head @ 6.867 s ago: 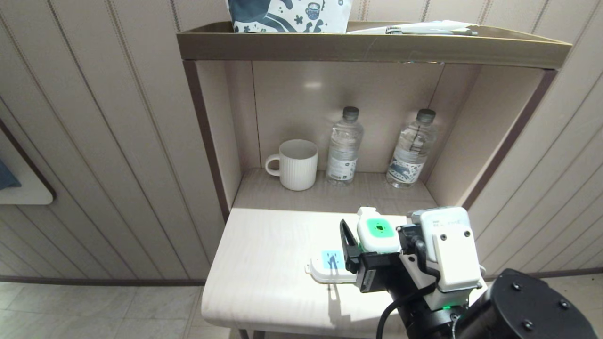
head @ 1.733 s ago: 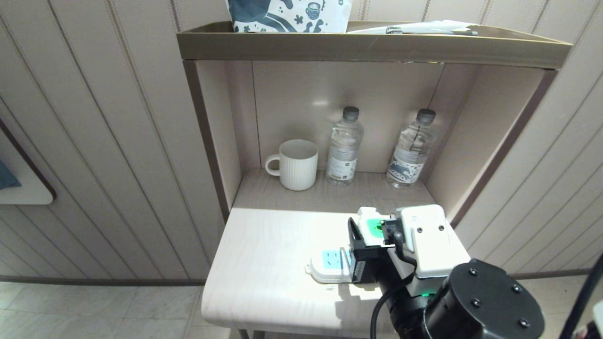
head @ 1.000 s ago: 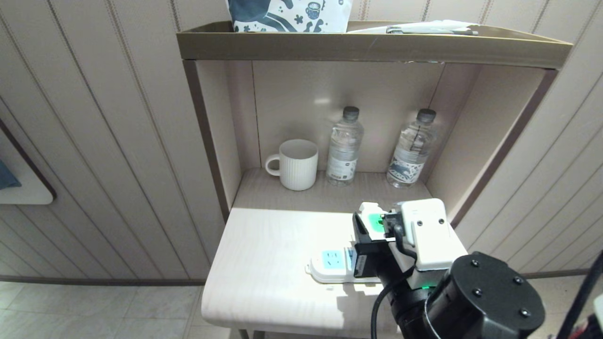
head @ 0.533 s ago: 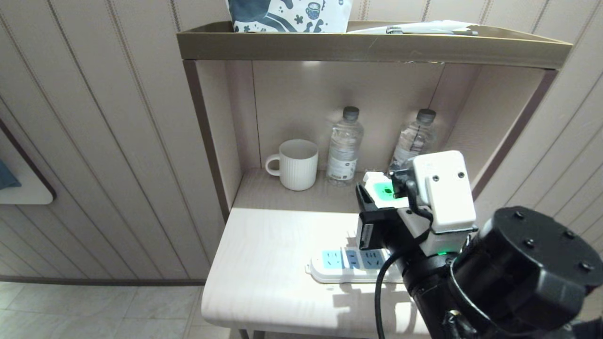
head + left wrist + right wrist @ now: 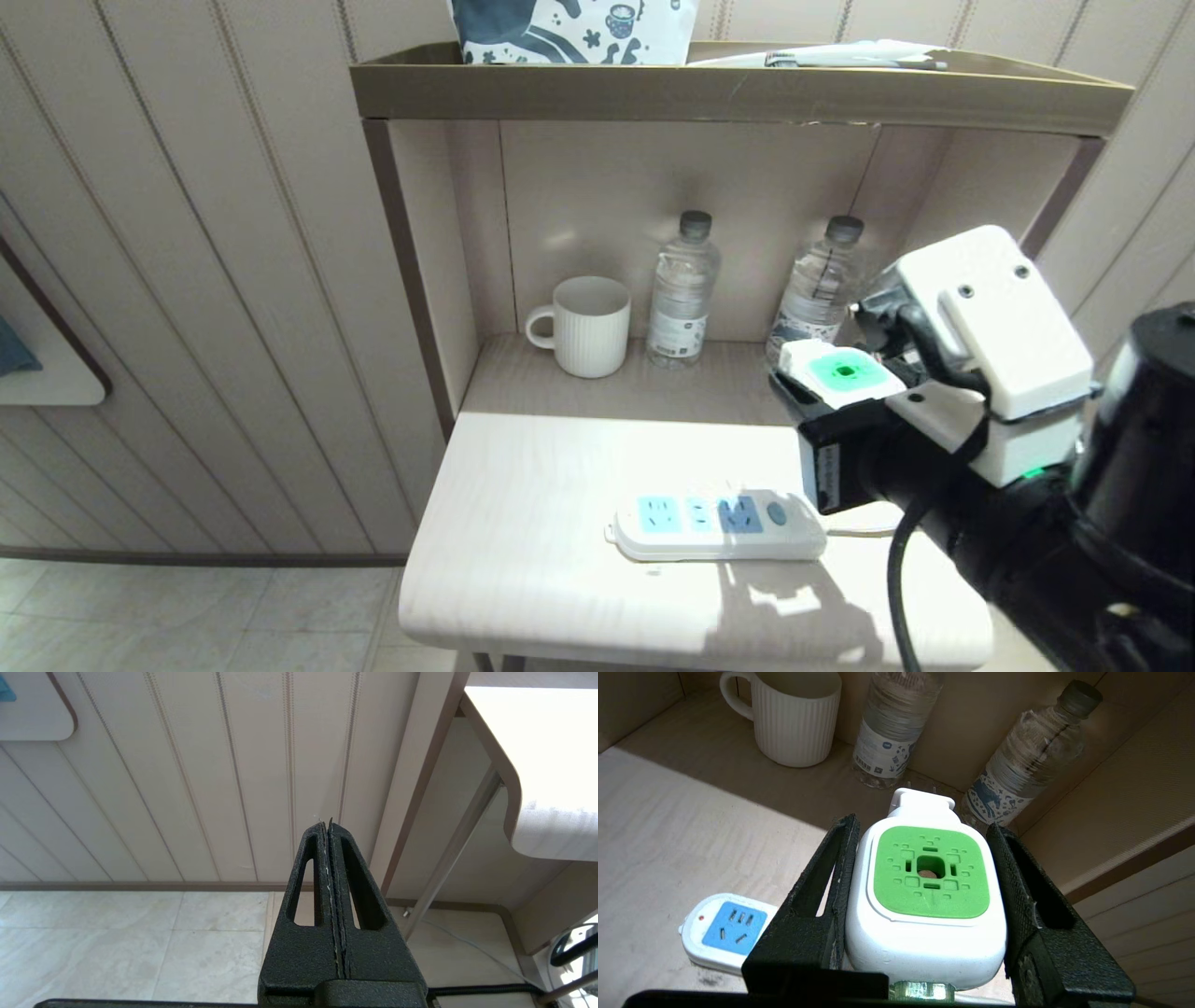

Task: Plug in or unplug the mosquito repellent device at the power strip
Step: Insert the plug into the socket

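unplugging apparently done: right pincer (image 5: 924, 905) pinched the mosquito repellent device (image 5: 930, 891) clear above the power strip (image 5: 717, 525); setting down remained.

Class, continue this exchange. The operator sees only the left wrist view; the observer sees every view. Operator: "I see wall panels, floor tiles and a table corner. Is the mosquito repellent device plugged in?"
Observer: No. The right end effector grips the mosquito repellent device by its sides, up off the table.
Operator: Where is the power strip?
Observer: The power strip lies flat near the table's front edge, and nothing is plugged into its three blue sockets.
Operator: Is anything else near the device?
Observer: Two water bottles and a white mug stand at the back of the alcove, the right-hand bottle close behind the device.
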{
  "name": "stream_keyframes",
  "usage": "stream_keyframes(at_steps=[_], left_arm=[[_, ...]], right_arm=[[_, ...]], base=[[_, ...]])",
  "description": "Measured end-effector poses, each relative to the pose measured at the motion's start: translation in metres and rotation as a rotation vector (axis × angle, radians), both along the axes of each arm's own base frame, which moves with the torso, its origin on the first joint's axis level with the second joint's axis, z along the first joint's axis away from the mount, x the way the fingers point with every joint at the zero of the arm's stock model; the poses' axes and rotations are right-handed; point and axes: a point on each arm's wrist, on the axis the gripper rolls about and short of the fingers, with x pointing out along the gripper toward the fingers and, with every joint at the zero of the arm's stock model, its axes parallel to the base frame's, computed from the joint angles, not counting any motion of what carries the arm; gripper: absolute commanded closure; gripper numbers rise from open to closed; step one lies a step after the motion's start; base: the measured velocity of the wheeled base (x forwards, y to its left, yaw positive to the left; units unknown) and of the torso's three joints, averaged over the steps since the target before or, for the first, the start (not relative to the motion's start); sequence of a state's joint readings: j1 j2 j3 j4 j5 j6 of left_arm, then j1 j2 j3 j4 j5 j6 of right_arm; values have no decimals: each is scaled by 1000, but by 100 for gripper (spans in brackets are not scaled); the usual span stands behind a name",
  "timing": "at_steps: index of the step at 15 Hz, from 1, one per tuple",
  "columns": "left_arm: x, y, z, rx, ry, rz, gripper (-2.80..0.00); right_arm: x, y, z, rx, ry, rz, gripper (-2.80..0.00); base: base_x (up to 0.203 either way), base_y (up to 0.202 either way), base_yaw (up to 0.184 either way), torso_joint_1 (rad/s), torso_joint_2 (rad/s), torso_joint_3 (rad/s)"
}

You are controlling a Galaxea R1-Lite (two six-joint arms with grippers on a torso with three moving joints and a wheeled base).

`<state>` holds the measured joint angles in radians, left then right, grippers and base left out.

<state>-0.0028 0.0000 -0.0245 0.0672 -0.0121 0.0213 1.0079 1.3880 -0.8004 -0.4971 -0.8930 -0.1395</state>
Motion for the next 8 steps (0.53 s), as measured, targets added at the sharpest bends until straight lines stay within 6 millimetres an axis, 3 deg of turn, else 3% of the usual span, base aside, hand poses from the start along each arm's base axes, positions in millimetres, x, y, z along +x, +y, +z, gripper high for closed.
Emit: stream_keyframes(at_steps=[5, 8], left_arm=[[0, 0, 0, 0, 0, -1, 0], [0, 0, 0, 0, 0, 0, 0]], right_arm=[[-23, -31, 40, -67, 219, 156, 0], [-32, -49, 62, -30, 457, 260, 0]], base=[[0, 0, 0, 0, 0, 0], [0, 0, 0, 0, 0, 0]])
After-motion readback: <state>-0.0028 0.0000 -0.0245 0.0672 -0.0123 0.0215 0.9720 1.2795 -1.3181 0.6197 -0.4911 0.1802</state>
